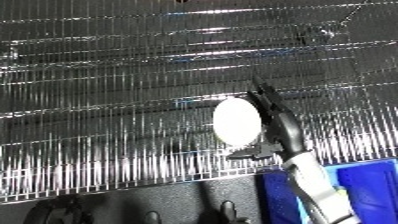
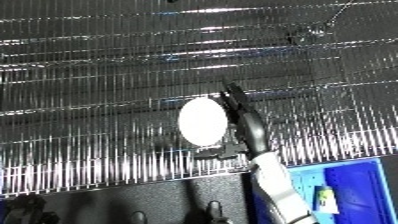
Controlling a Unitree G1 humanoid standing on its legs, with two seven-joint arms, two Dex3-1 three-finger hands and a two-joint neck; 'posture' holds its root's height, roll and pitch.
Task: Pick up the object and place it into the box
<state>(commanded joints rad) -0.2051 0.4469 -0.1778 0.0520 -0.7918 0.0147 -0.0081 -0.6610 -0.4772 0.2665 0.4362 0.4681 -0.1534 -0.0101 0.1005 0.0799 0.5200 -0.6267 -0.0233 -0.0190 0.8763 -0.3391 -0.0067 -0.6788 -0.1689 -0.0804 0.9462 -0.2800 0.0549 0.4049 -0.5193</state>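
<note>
Wire shelf racks point(image 1: 107, 100) fill background. White oval object point(image 1: 237, 121) against my right hand point(image 1: 282, 127), straight fingers alongside, thumb below; contact probably partial. Blue bin point(image 2: 355, 190) lower right. Risk: object slips, drops through rack before bin.

Right forearm point(image 1: 322, 195), white and silver, comes in from the lower right edge and angles up toward centre. Right robot hand point(image 1: 282, 131) is black, seen edge-on: fingers point(image 1: 265, 98) stretched straight up and slightly left, thumb point(image 1: 251, 154) sticking out to the left near the wrist. The fingers lie flat along the right side of a white oval object point(image 1: 236, 121), thumb under its lower edge, not curled round it. Left robot hand is partly visible at the bottom edge, left of centre, in both eye views.
</note>
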